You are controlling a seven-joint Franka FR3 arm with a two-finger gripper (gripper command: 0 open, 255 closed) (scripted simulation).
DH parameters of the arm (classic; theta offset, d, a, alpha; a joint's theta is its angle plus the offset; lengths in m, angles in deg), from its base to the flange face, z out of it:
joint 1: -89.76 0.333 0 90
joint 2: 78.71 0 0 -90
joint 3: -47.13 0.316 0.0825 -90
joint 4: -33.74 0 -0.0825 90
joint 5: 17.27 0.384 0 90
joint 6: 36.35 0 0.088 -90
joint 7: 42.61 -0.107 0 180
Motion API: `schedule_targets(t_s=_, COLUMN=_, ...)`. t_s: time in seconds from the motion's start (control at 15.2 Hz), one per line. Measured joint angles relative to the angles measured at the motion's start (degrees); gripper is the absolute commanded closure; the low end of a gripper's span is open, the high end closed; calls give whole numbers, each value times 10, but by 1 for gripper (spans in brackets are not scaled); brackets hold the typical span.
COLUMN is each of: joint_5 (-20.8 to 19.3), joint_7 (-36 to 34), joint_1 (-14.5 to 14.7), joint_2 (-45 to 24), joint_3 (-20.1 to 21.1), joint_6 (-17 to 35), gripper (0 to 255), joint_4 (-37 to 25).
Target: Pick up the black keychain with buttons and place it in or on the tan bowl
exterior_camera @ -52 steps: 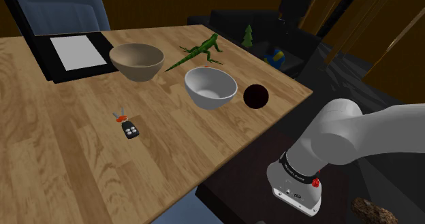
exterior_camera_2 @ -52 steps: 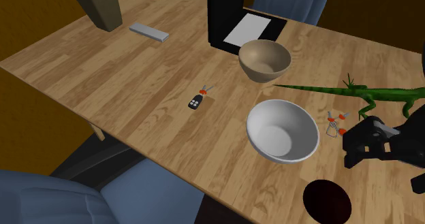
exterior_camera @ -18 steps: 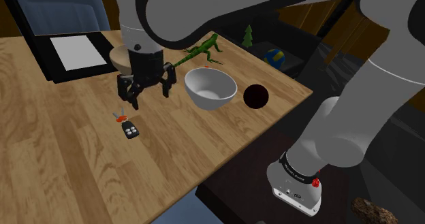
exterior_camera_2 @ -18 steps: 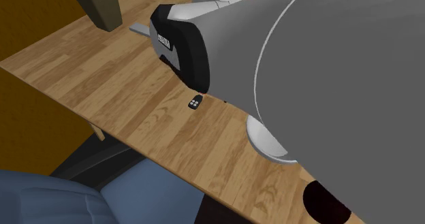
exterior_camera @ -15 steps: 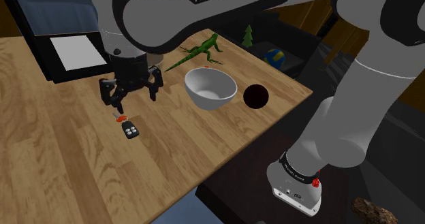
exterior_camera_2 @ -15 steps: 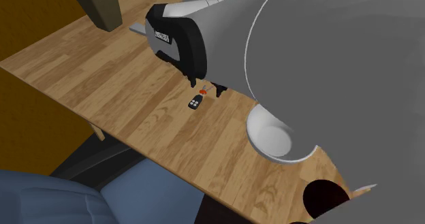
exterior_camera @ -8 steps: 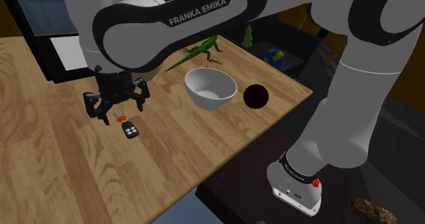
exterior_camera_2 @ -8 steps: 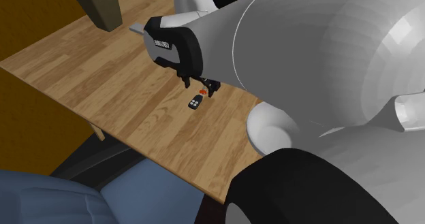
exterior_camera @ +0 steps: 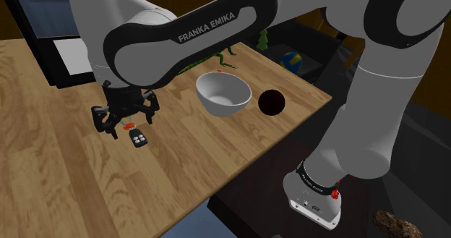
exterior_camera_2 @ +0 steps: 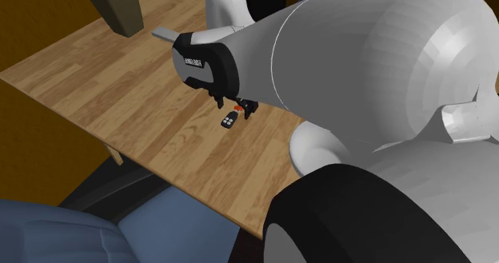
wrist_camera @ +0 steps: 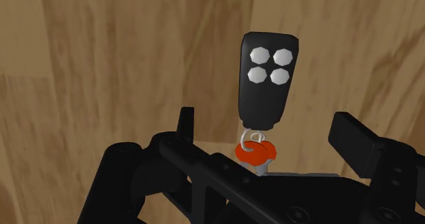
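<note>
The black keychain (exterior_camera: 137,137) with several white buttons (wrist_camera: 267,65) and an orange ring (wrist_camera: 255,151) lies flat on the wooden table (exterior_camera: 65,179). My gripper (exterior_camera: 128,120) hovers just above its ring end, open, holding nothing. In the wrist view the gripper (wrist_camera: 269,131) has its fingers (wrist_camera: 185,124) standing wide apart on either side of the ring, while the keychain body (wrist_camera: 265,86) reaches out beyond the tips. From the second exterior view the gripper (exterior_camera_2: 236,107) sits right over the keychain (exterior_camera_2: 229,121). The arm hides the tan bowl.
A white bowl (exterior_camera: 224,92) stands to the shoulder view's right of the gripper, with a dark round object (exterior_camera: 272,103) beyond it near the table edge. A planter (exterior_camera_2: 120,5) stands at a far corner. A blue chair (exterior_camera_2: 72,233) sits below the table's edge.
The arm came in over the table and the open gripper moved to the shoulder view's left and down, ending just above the keychain's ring. The keychain has not moved.
</note>
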Motion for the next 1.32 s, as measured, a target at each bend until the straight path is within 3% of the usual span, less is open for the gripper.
schedule_targets(t_s=0.13, joint_5=0, joint_7=0, joint_1=0, joint_2=0, joint_3=0, joint_6=0, gripper=0, joint_4=0)
schedule_targets(t_s=0.2, joint_5=0, joint_7=0, joint_1=0, joint_2=0, joint_3=0, joint_6=0, gripper=255, joint_4=0)
schedule_targets(t_s=0.92, joint_5=1, joint_7=0, joint_1=0, joint_2=1, joint_3=0, joint_6=-2, gripper=255, joint_4=-1)
schedule_targets(t_s=1.32, joint_5=9, joint_7=6, joint_1=-2, joint_2=16, joint_3=3, joint_6=-41, gripper=255, joint_4=-27)
